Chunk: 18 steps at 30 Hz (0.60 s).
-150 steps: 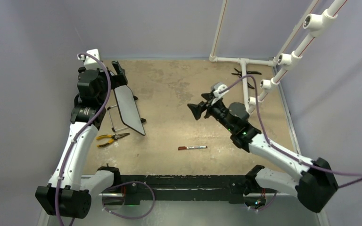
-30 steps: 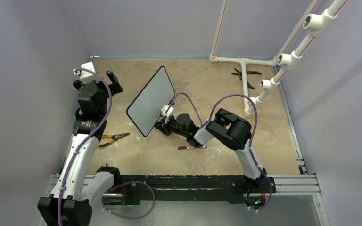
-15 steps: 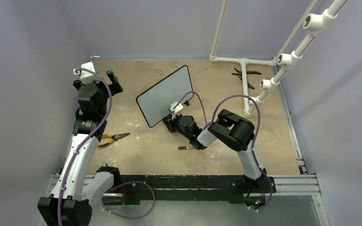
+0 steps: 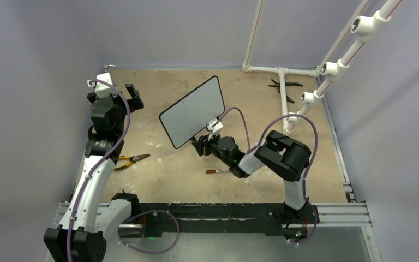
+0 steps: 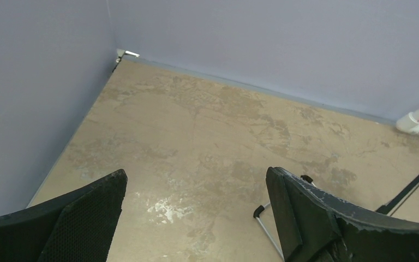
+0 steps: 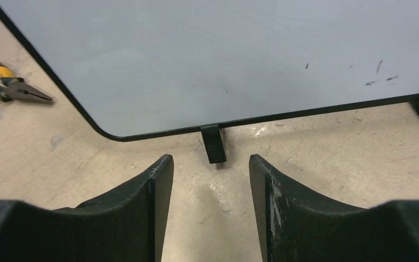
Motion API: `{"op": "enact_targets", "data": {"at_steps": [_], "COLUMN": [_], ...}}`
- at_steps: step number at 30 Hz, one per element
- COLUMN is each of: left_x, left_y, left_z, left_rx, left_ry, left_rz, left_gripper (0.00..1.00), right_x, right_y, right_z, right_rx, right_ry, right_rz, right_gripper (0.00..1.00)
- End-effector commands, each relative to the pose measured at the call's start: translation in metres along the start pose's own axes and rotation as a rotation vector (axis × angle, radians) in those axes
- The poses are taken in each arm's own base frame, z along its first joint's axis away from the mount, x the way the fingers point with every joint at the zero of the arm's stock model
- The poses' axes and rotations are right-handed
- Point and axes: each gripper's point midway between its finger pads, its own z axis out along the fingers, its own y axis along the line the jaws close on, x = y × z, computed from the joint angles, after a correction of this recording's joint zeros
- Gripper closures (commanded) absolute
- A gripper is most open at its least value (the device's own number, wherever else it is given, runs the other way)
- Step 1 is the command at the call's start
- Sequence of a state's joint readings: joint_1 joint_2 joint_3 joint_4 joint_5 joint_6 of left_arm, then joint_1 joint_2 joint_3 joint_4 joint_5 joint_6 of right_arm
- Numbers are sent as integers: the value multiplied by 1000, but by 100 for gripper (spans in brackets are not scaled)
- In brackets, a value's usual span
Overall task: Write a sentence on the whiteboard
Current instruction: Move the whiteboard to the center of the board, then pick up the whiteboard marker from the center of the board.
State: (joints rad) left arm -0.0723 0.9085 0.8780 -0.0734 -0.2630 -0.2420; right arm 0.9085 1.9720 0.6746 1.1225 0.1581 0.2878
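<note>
The whiteboard [image 4: 192, 112] stands mid-table on its feet. The right gripper [image 6: 207, 164] sits low just before the board's bottom edge, facing one foot [image 6: 213, 143], its fingers spread and empty. The left gripper [image 4: 132, 94], likewise spread and empty, hangs well apart at the far left. A marker [image 4: 218, 171] lies by the right arm.

We see whiteboard [image 4: 192, 112] standing mid-scene, leaning back, long edge down; thin black frame, rounded corners, white face, few dark specks.
</note>
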Motion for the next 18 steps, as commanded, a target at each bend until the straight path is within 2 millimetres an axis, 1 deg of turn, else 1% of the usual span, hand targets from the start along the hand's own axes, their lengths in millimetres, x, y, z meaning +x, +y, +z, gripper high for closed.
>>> {"op": "enact_targets", "data": {"at_steps": [1,3,5,6,7,8,10,12,13,15,17,18], "left_x": [-2,1,1,4,2,-5,-8,-4,1,22,50,64], "left_y": [-22,-39,-61,-79,-92,-108,-139,-171,-190,-224,-253,-263], "left_z": [-4,-5,-6,-10,-13,-19,-33,-51,-62,-86,-113,-126], "left_rx": [131,209,282,330,362,404,489,596,682,848,1018,1094], "left_ry": [-17,-10,2,19,21,13,2,4,8,43,93,122], "left_rz": [38,65,90,125,151,172,221,259,296,334,355,362], "left_gripper": [3,6,10,11,12,13,14,14,14,14,14,14], "right_x": [-47,-51,-57,-62,-68,-75,-84,-91,-95,-104,-114,-119], "right_y": [11,11,10,5,0,-4,-13,-29,-39,-58,-75,-83], "right_z": [-15,-26,-37,-43,-49,-55,-65,-74,-79,-87,-94,-98], "right_rx": [-35,-35,-25,2,33,62,109,169,195,217,203,207], "right_ry": [-109,-96,-82,-84,-89,-95,-94,-86,-85,-90,-100,-107], "right_rz": [19,11,21,29,36,40,37,51,68,126,176,191], "right_gripper": [43,43,42,41,39,36,32,28,27,24,24,24]}}
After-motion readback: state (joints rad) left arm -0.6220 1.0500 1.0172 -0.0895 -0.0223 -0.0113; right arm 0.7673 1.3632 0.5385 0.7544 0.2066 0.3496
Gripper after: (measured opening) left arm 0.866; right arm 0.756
